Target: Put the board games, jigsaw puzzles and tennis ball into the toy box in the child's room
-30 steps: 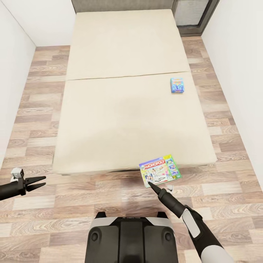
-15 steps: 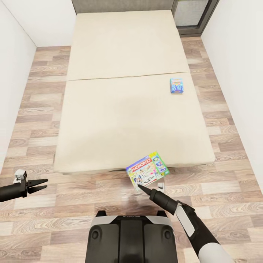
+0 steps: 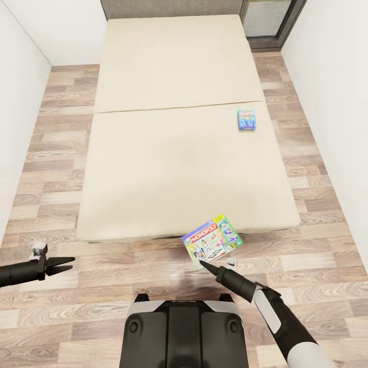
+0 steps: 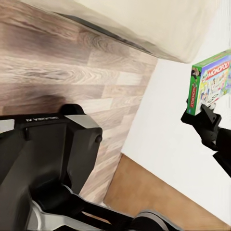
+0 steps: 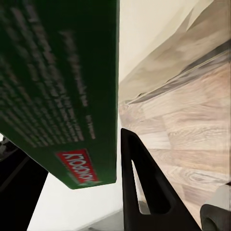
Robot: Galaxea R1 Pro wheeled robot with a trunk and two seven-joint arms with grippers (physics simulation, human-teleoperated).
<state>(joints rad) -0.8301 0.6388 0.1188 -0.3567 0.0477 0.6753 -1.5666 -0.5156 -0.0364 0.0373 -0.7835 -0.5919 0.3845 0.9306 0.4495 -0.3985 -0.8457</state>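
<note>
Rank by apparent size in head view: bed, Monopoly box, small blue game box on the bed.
1. Bed, largest by far.
2. Monopoly box, held by the right gripper; nearer the camera, so its margin is inflated.
3. Small blue game box, smallest.

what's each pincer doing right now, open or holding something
Left pincer: open, holding nothing, out over the floor.
Right pincer: shut on the Monopoly box, over the floor in front of the bed edge.
</note>
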